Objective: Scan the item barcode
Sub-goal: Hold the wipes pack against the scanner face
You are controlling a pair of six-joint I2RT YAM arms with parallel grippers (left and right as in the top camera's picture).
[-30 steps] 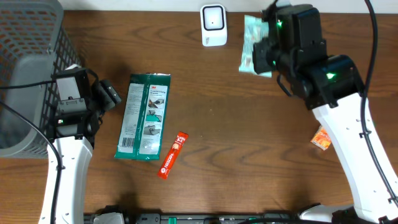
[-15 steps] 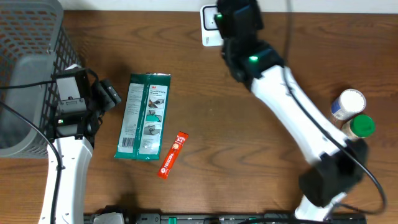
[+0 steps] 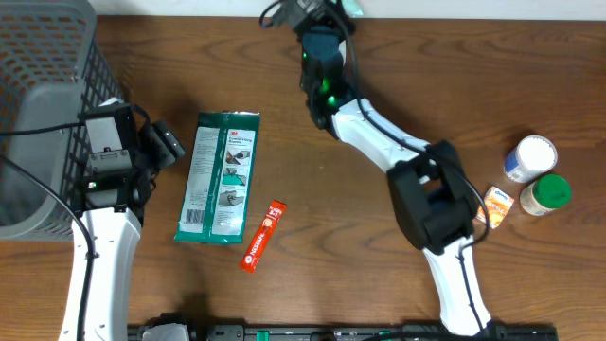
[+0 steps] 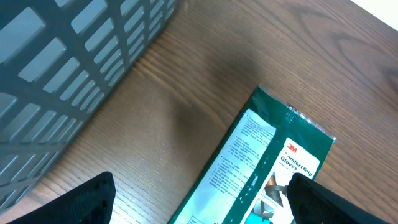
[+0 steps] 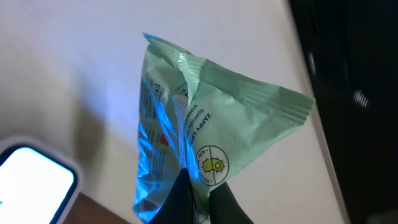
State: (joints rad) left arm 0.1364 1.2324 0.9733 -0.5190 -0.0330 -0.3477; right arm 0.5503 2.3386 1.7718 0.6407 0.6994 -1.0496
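Observation:
My right gripper (image 5: 200, 180) is shut on the lower edge of a pale green packet (image 5: 211, 118) with a round yellow-green logo. Blue light falls on the packet's left face. The white scanner (image 5: 31, 180) shows at the lower left of the right wrist view, below and left of the packet. In the overhead view the right arm reaches to the table's back edge; the right gripper (image 3: 320, 13) covers the scanner, and only a corner of the packet (image 3: 351, 6) shows. My left gripper (image 3: 166, 144) hangs open and empty just left of the green glove pack (image 4: 267, 168).
A grey mesh basket (image 3: 38, 114) fills the left side. The green glove pack (image 3: 220, 177) and a red sachet (image 3: 262, 235) lie mid-table. At the right stand a white bottle (image 3: 528, 156), a green-lidded jar (image 3: 546, 192) and a small orange packet (image 3: 494, 204).
The right arm has swung left and back, carrying the packet from the right of the scanner to over it. The bottles came into view. The left arm is still.

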